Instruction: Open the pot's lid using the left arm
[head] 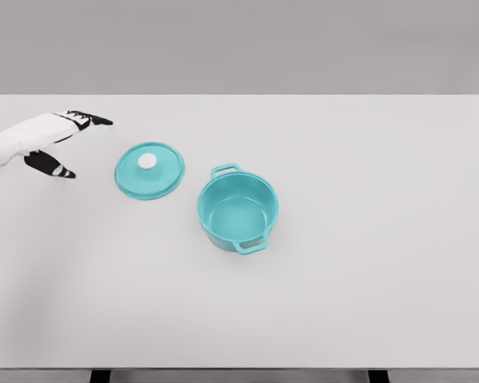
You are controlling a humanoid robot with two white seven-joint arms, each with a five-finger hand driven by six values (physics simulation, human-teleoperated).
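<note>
Tabletop [367, 303], white and broad, fills the head view beneath a grey backdrop, carrying a teal pot [238, 211] just left of centre. The pot stands upright and uncovered, its bare interior visible, with one loop handle at the far rim and another at the near rim. Its matching teal lid [149, 171] lies flat on the table just to the pot's upper left, close by but not touching it, with the white knob [147, 161] facing up. At the far left edge, the left hand [57, 144] hangs over the table at the end of a white arm, well clear of the lid. Its dark-tipped fingers [92, 120] are stretched out and the thumb [52, 166] splayed wide below them, grasping nothing and touching neither lid nor pot.
</note>
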